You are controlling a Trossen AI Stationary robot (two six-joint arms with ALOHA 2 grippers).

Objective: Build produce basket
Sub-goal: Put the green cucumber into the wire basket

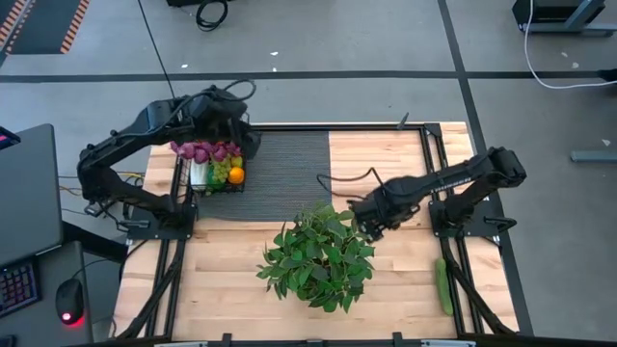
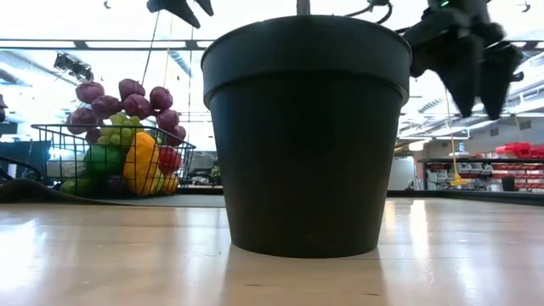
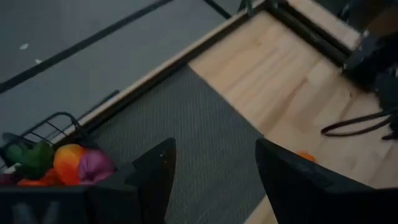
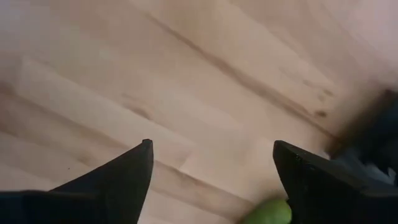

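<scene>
The black wire basket (image 1: 183,178) stands on the dark ribbed mat (image 1: 289,173) at the far left. It holds purple bulbs (image 1: 202,151), green grapes (image 2: 119,136), a yellow pepper (image 2: 140,161) and an orange (image 1: 236,175). My left gripper (image 3: 214,146) hangs open and empty above the mat, beside the basket's right side. My right gripper (image 4: 211,144) points down, open and empty, over bare wood just right of the leafy plant (image 1: 318,255). A green piece of produce (image 4: 272,213) lies on the wood by one of its fingers. A cucumber (image 1: 443,284) lies near the right front corner.
The plant's big black pot (image 2: 306,136) stands mid-table and blocks the low view. A black cable (image 3: 354,124) loops out from my right arm above the wood beyond the mat. A small orange thing (image 3: 305,157) lies on the wood near the mat's edge. Bare wood stretches along the front.
</scene>
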